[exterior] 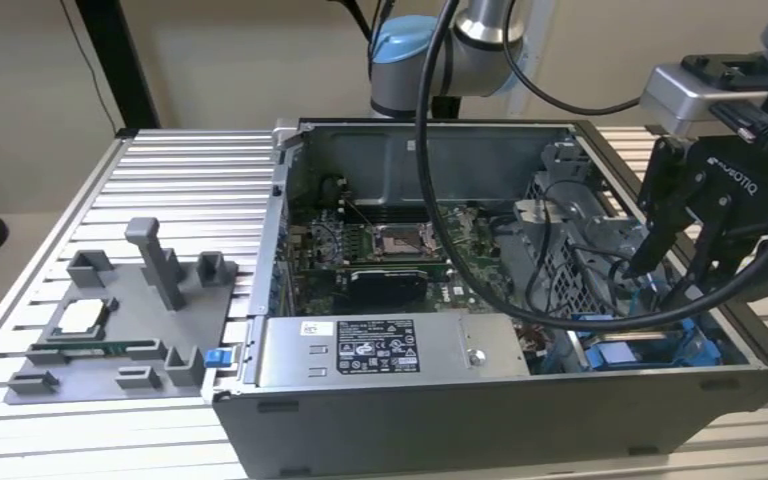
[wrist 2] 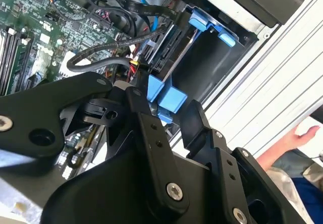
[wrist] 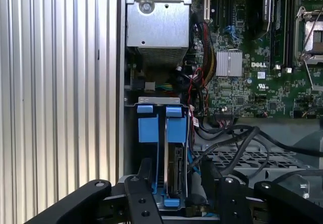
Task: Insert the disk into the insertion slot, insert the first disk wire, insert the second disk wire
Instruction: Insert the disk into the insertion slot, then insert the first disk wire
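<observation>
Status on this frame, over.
Pincer low over insertion slot. Disk on edge in the slot, in its blue carrier. Black cables close alongside.

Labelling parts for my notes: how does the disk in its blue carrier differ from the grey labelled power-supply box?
The flat silver-grey disk in its blue plastic carrier stands on edge; the grey metal power-supply box is bulkier, its labelled face up. The disk wears a blue frame; the box is bare metal. The disk is beside the gripper; the box lies apart from it. Both sit inside the open computer case.
</observation>
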Tool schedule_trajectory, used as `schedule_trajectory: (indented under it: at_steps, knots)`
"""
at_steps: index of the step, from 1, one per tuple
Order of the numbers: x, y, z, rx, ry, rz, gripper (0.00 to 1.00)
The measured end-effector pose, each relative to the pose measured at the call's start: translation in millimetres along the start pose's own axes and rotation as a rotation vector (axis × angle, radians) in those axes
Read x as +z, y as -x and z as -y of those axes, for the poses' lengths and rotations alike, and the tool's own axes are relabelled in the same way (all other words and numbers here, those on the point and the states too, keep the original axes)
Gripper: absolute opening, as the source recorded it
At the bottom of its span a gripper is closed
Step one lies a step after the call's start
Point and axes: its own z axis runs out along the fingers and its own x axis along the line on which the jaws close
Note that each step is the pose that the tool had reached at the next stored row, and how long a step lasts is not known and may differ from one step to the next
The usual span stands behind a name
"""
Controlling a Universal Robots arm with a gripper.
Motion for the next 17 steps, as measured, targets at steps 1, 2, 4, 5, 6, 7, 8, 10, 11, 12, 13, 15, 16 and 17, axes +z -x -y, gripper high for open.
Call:
schedule_trajectory:
  at_steps: [1, 2, 4, 5, 6, 7, 8, 10, 11, 12, 13, 15, 16, 17]
  knots:
    - [-0.2, 0.0, 0.0, 0.0, 0.0, 0.0, 1.0]
    - [-0.3, 0.0, 0.0, 0.0, 0.0, 0.0, 1.0]
    - [-0.3, 0.0, 0.0, 0.0, 0.0, 0.0001, 1.0]
    - [-0.5, 0.0, 0.0, 0.0, 0.0, 0.0, 1.0]
    - [-0.5, 0.0, 0.0, 0.0, 0.0, 0.0, 1.0]
    - [-0.5, 0.0, 0.0, 0.0, 0.0, -0.0001, 1.0]
    - [-0.6, 0.0, 0.0, 0.0, 0.0, 0.0, 1.0]
    - [-1.3, 0.0, -0.1, 0.0, 0.0, -0.0004, 1.0]
    - [-2.0, 0.1, -0.1, 0.0, 0.0, -0.0004, 1.0]
    - [-2.7, 0.1, -0.1, 0.0, 0.0, -0.0002, 1.0]
    - [-3.7, 0.2, -0.2, 0.0, 0.0, -0.0004, 1.0]
    - [-5.1, 1.1, -0.3, 0.0, 0.0, -0.0003, 1.0]
    - [-5.5, 1.9, -0.3, 0.0, 0.0, -0.0002, 1.0]
    - [-5.9, 2.8, -0.3, 0.0, -0.0003, -0.0004, 1.0]
